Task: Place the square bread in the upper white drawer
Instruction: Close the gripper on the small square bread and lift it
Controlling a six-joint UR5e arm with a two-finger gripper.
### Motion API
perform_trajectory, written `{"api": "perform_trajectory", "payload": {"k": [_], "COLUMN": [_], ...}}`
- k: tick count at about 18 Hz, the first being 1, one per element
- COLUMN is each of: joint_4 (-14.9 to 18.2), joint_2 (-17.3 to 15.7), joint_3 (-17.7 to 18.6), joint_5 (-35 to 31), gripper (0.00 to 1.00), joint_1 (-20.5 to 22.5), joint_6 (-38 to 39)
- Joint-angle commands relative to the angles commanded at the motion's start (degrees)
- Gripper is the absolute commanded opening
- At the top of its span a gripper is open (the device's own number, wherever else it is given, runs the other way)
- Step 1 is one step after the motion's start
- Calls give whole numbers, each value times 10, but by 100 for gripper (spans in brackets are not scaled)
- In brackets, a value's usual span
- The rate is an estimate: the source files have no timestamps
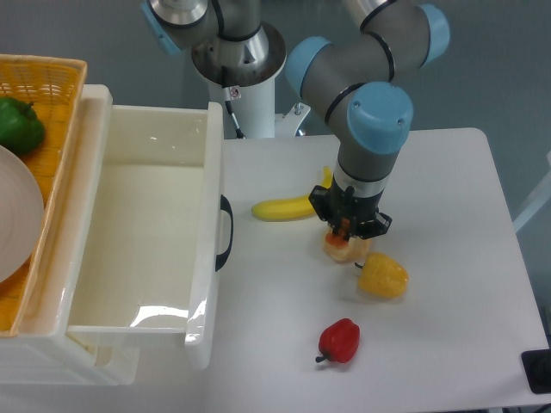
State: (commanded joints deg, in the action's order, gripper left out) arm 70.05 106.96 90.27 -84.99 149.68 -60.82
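On the table (pixel 448 258), beside the yellow pepper (pixel 383 276), my gripper (pixel 349 237) stood over the square bread (pixel 342 249), fingers well above it. Left of us, the upper white drawer (pixel 207 258) lay open.

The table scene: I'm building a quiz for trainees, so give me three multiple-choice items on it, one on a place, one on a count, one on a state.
1. Where is the bread?
A. in the drawer
B. on the table under the hand
C. in the basket

2. How many peppers are in view?
A. one
B. two
C. three

3. The drawer is
A. pulled open
B. pushed shut
C. taken off

Key: 1 B, the hand sits right over it beside the banana. 2 C, yellow, red and green. 3 A, its white inside shows.
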Motion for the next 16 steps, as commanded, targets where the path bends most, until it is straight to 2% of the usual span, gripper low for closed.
{"api": "perform_trajectory", "payload": {"k": [9, 11, 16], "joint_4": [9, 16, 76], "joint_2": [-6, -19, -31], "joint_3": [-4, -9, -40], "joint_5": [18, 19, 46], "gripper": [28, 28, 28], "joint_1": [4, 8, 8], "joint_6": [25, 42, 80]}}
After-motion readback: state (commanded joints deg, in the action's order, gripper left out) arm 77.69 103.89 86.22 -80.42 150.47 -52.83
